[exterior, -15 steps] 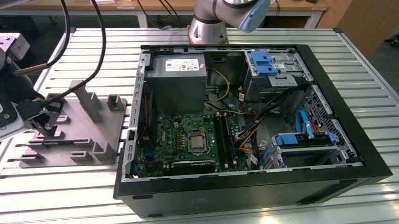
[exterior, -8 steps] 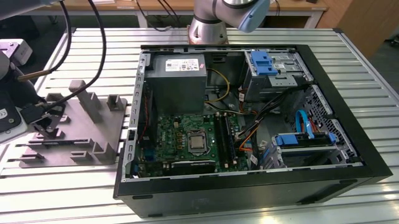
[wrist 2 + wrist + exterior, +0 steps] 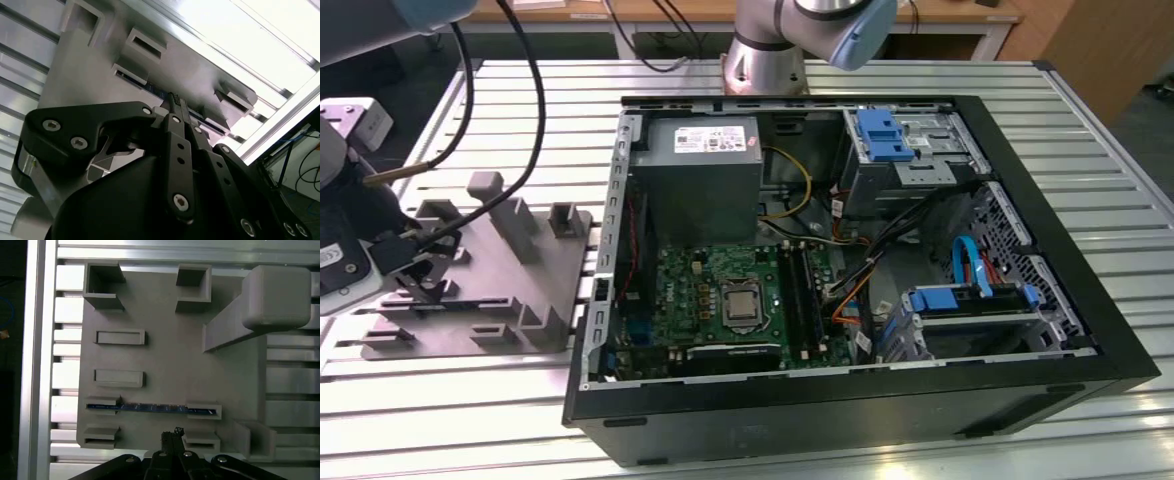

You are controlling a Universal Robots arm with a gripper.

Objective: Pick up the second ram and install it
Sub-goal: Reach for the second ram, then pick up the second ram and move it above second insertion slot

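First wrist view: gripper (image 3: 172, 433) pinched together, holding nothing, near memory stick (image 3: 152, 408) standing in grey tray (image 3: 170, 365). Good grab likely needs straight, centered line-up over stick.

End effector (image 3: 173, 434) pointing down, fingers pressed together

We see one white label (image 3: 714, 140) on the grey power supply (image 3: 700, 170) inside the open computer case (image 3: 854, 430) in the exterior view, and its lines of print are too small for us to read. A small dark mark (image 3: 328, 258) on the white housing (image 3: 347, 285) at the exterior view's left edge is just as illegible. In the first wrist view, the second ram (image 3: 150, 407), on edge in the grey holder tray (image 3: 165, 365), offers us no legible marking.
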